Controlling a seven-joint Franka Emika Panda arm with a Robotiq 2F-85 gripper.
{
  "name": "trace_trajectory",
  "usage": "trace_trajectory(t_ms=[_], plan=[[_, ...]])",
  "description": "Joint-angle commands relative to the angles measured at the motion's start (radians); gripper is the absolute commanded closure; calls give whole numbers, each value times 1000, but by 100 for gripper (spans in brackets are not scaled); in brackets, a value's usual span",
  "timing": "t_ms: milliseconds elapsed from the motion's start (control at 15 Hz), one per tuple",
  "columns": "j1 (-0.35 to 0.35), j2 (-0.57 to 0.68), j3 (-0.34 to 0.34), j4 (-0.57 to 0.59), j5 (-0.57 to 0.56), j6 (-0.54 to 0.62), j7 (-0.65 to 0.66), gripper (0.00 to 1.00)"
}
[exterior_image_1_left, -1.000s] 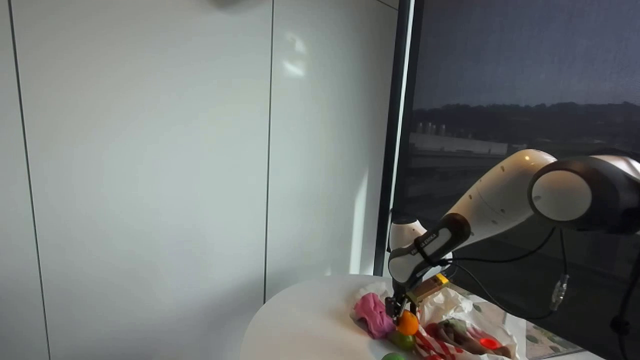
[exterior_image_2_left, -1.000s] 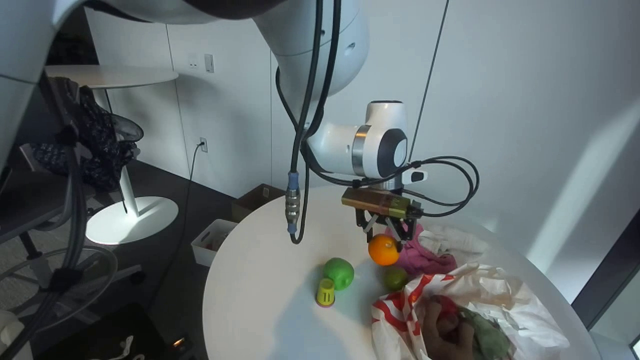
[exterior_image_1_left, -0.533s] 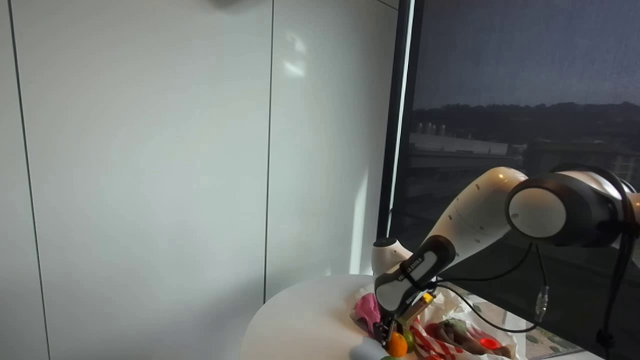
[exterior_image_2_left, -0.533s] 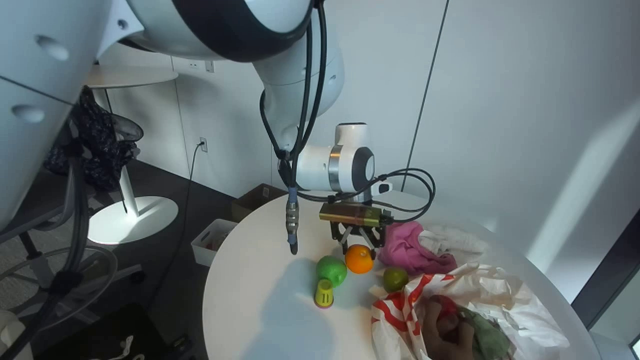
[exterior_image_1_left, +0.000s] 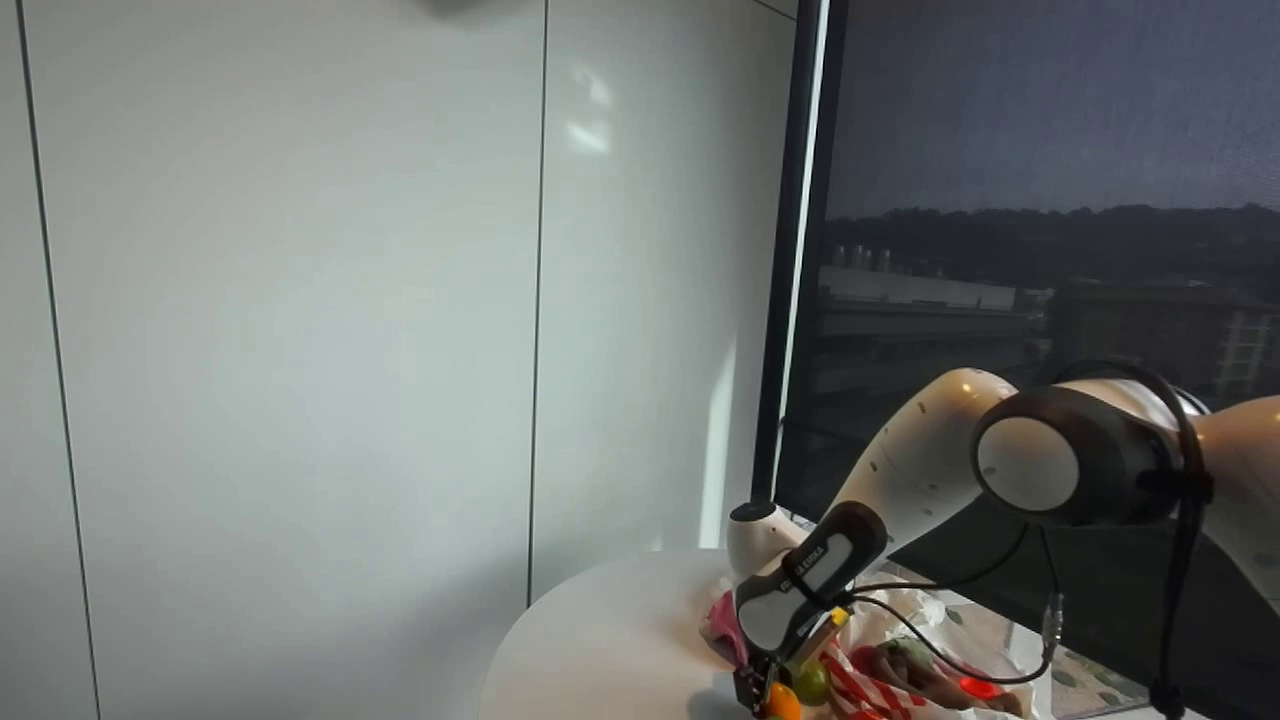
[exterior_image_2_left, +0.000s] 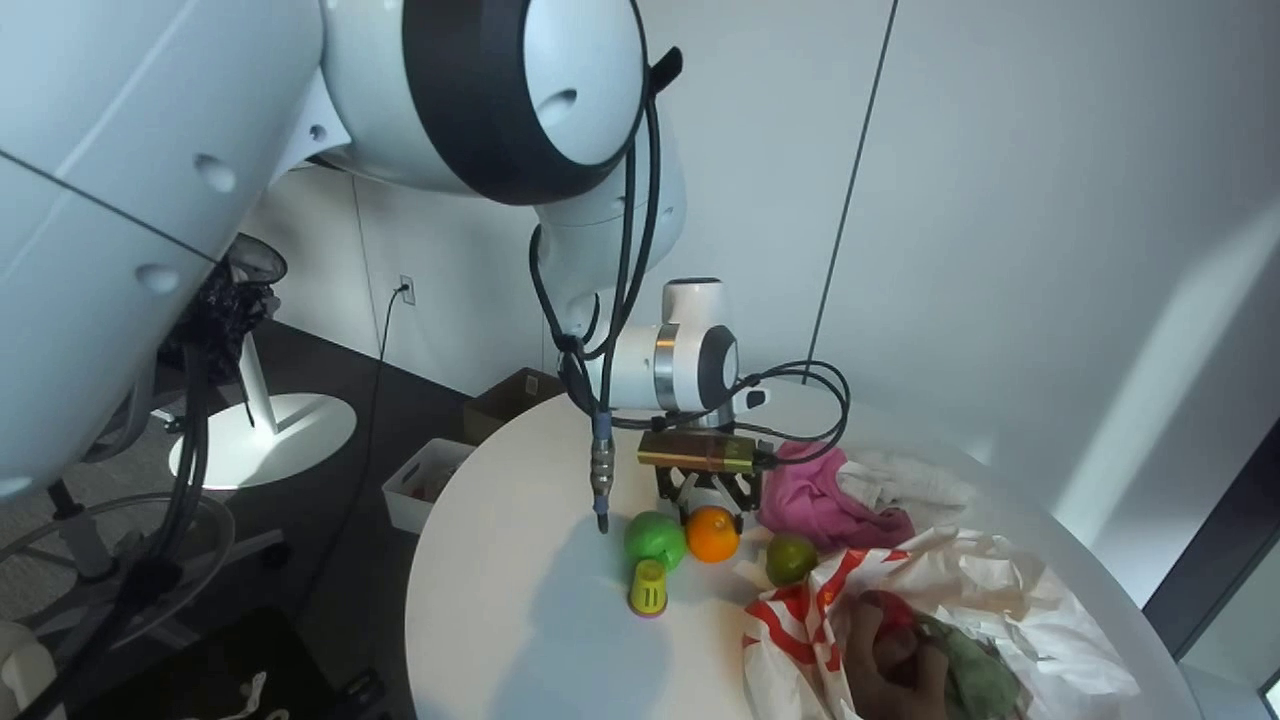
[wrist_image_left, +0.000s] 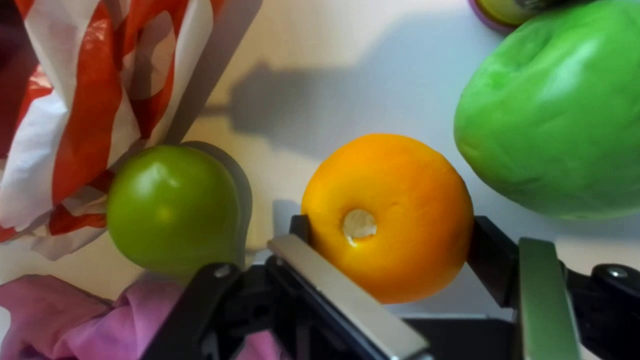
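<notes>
- White rectangular bin (exterior_image_2_left: 408, 512), on the dark floor (exterior_image_2_left: 425, 410), far left in an exterior view.
- Brown open box (exterior_image_2_left: 545, 388), behind the bin.
- Round white surface (exterior_image_2_left: 480, 620), under the entries below.
- Yellow cup-shaped piece (exterior_image_2_left: 649, 588) with purple rim, wide end down.
- Glossy green rounded fruit (exterior_image_2_left: 655, 536), just behind the yellow piece.
- Round orange fruit (exterior_image_2_left: 712, 536) with pale stem scar, just right of the green one; whether its underside meets the surface cannot be told.
- Black two-fingered hand (wrist_image_left: 387, 232), jaws partly spread, a fingertip against either side of the orange fruit, gripping it.
- Small olive-green round fruit (exterior_image_2_left: 790, 558), right of the hand.
- Crumpled pink cloth (exterior_image_2_left: 820, 500), behind the olive-green fruit.
- Crumpled white cloth (exterior_image_2_left: 905, 482), against the pink one's right side.
- Crumpled white bag (exterior_image_2_left: 785, 670) with red stripes, far right, open on a brown finger-lobed item (exterior_image_2_left: 890, 690) and a dull green item (exterior_image_2_left: 965, 660).
</notes>
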Motion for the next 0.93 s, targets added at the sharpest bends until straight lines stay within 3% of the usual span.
trace_trajectory(t_ms=[0,200,467,867], plan=[[1,31,-13,54,-16,9,-19,5],[-12,9,-7,59,1,0,-28,0],[-46,-92,-15,32,22,-6,-18,0],[-157,-261,-106,-37,51,-126,34,0]])
